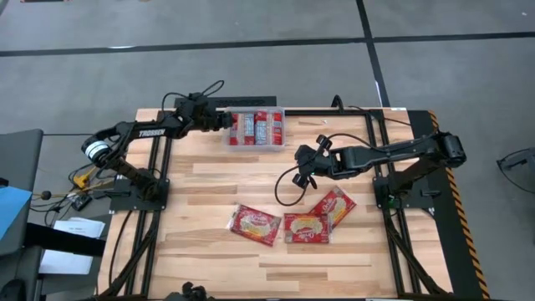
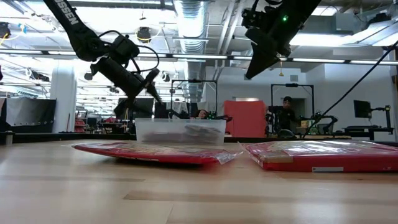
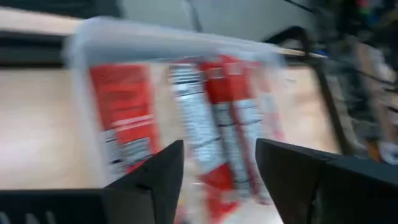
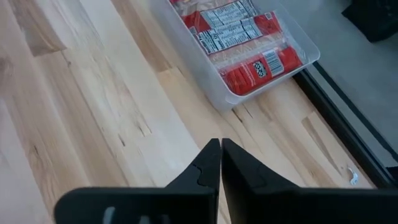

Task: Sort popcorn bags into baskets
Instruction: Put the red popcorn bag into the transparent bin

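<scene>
Nearest the table's (image 1: 209, 267) front edge, three large popcorn bags (image 1: 254, 224) lie flat. Above and behind them, the right gripper (image 1: 298, 171) hangs empty, fingers pressed together. Farthest back, the clear basket (image 1: 256, 129) holds narrow packets (image 4: 239, 34); the left gripper (image 1: 227, 122) hovers at its edge, spread apart, empty.

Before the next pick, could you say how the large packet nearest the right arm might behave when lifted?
The large packet lies flat and thin, so it will likely sag. Its glossy film may slip. It overlaps the middle packet, which may shift too.
</scene>
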`<state>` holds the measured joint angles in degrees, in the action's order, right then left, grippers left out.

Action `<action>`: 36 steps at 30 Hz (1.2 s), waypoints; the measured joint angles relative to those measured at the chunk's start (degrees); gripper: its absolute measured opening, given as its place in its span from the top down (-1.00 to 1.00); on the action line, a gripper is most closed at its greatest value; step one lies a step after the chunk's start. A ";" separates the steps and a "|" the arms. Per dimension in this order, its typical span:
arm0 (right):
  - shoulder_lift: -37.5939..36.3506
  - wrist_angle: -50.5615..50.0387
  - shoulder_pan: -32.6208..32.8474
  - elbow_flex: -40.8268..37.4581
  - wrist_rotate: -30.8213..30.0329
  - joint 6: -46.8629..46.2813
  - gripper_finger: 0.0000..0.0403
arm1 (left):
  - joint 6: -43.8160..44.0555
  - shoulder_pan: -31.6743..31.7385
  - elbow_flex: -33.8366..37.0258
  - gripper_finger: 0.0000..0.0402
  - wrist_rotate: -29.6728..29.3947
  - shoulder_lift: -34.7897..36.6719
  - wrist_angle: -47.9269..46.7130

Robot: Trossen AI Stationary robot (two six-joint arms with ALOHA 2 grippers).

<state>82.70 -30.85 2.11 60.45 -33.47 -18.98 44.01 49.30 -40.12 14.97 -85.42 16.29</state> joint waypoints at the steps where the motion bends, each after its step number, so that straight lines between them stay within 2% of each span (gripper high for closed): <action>1: 0.00 0.00 0.00 0.00 0.25 -0.01 0.83 | -0.22 0.48 -0.77 0.04 3.19 0.23 0.00; 5: -0.04 -0.27 0.80 0.00 3.90 -0.49 0.88 | 0.41 1.18 -4.74 0.02 17.98 2.40 -0.92; 9: -0.04 -3.92 3.22 0.02 18.03 -4.12 0.90 | 2.68 -0.14 -8.74 0.07 29.47 8.17 -2.86; 12: -0.04 -5.71 8.41 0.02 25.75 -8.77 0.90 | 3.13 -2.93 -9.87 0.13 33.23 14.22 -3.37; 15: 1.60 -6.64 15.62 0.07 25.85 -15.06 0.90 | 2.95 -6.87 -9.93 0.17 31.62 19.85 -5.15; 19: 5.03 -7.49 22.49 -0.01 24.38 -24.62 0.90 | -0.44 -13.55 -9.93 0.19 22.86 25.06 -11.42; 22: 8.27 -7.25 26.09 0.01 24.29 -31.72 0.91 | -3.21 -17.98 -9.93 0.19 17.84 26.22 -17.51; 27: 14.35 -5.74 30.91 0.03 25.14 -40.17 0.92 | -6.78 -23.77 -9.88 0.19 14.76 26.04 -26.95; 32: 20.67 -5.73 31.09 0.36 26.87 -42.14 0.90 | -9.44 -27.70 -9.79 0.19 12.62 24.97 -29.28; 36: 23.18 -5.17 27.39 0.52 28.03 -36.03 0.91 | -12.00 -29.49 -9.84 0.19 10.53 23.75 -30.82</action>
<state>105.87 -36.02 29.49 60.97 -5.44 -55.02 32.00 19.81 -49.95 25.49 -61.67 -14.53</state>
